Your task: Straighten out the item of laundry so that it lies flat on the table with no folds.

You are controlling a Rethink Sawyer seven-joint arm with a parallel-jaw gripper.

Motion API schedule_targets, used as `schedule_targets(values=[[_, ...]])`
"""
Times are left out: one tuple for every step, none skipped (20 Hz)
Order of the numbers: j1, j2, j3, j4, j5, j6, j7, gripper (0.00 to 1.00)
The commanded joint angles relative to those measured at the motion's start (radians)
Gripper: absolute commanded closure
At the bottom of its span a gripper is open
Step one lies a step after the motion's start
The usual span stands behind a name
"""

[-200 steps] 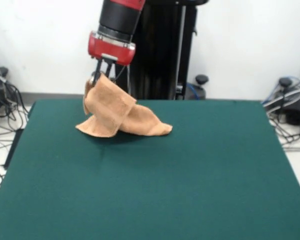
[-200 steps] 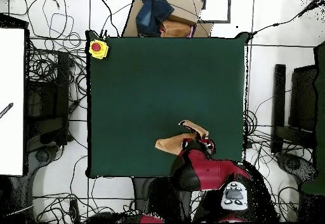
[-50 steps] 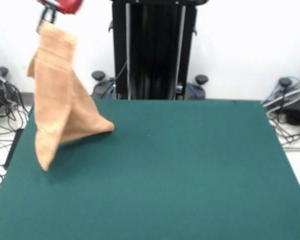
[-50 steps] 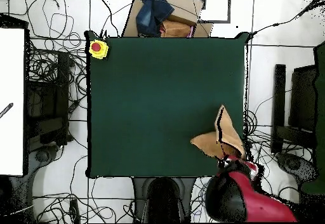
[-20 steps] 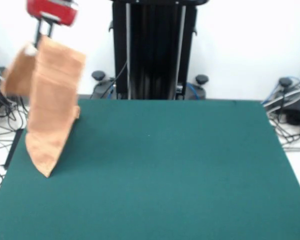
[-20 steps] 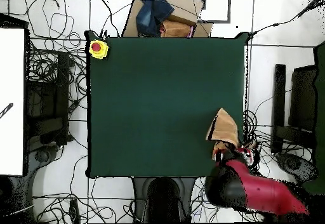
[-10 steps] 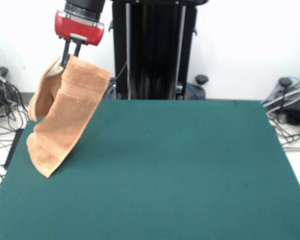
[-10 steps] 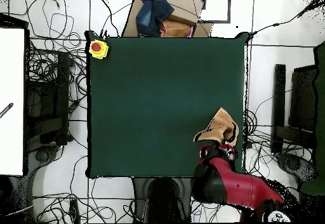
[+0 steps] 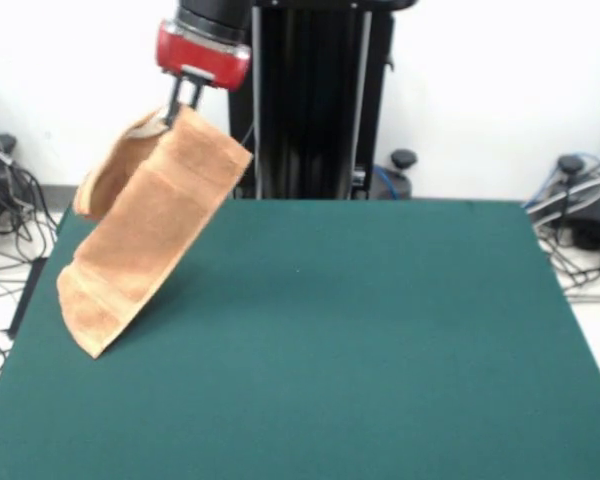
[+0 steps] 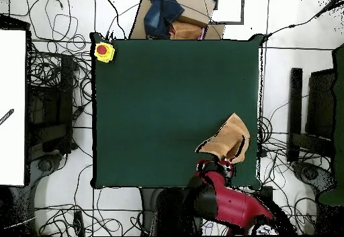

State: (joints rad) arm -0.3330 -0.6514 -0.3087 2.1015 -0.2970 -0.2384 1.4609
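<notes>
The orange-tan towel (image 9: 145, 225) hangs folded from my gripper (image 9: 185, 108), which is shut on its top edge. It slants down to the left, and its lowest corner touches the dark green table (image 9: 360, 330) near the left edge. A second fold bulges behind it on the left. In the overhead view the towel (image 10: 227, 140) lies over the table's (image 10: 168, 100) lower right part, just above the red arm and gripper (image 10: 216, 164). Woven bands can be made out across it near its ends.
The black pedestal (image 9: 310, 100) stands behind the table's far edge. Cables (image 9: 0, 190) lie on the floor at both sides. In the overhead view a yellow box with a red button (image 10: 103, 51) sits at the top left corner, and cardboard with dark cloth (image 10: 176, 16) lies beyond the top edge.
My gripper has moved to the right in the front view, toward the pedestal, carrying the towel's top edge. The towel now slants more, with its lowest corner staying near the table's left edge.
</notes>
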Motion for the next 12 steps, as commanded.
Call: schedule_targets(values=[[0.149,0.191,-0.017,0.222,0.304,-0.245,0.499,1.0],[0.149,0.197,-0.007,0.229,0.317,-0.257,0.505,1.0],[0.154,0.202,0.0,0.235,0.33,-0.268,0.509,1.0],[0.153,0.204,0.007,0.24,0.336,-0.273,0.511,1.0],[0.154,0.21,0.015,0.244,0.341,-0.281,0.515,1.0],[0.154,0.211,0.019,0.248,0.345,-0.284,0.519,1.0],[0.154,0.209,0.024,0.252,0.349,-0.282,0.523,1.0],[0.161,0.206,0.026,0.255,0.355,-0.28,0.527,1.0],[0.172,0.204,0.026,0.259,0.368,-0.276,0.533,1.0],[0.183,0.202,0.026,0.262,0.381,-0.272,0.539,1.0],[0.191,0.203,0.025,0.263,0.394,-0.271,0.546,1.0],[0.198,0.216,0.028,0.257,0.407,-0.28,0.558,1.0]])
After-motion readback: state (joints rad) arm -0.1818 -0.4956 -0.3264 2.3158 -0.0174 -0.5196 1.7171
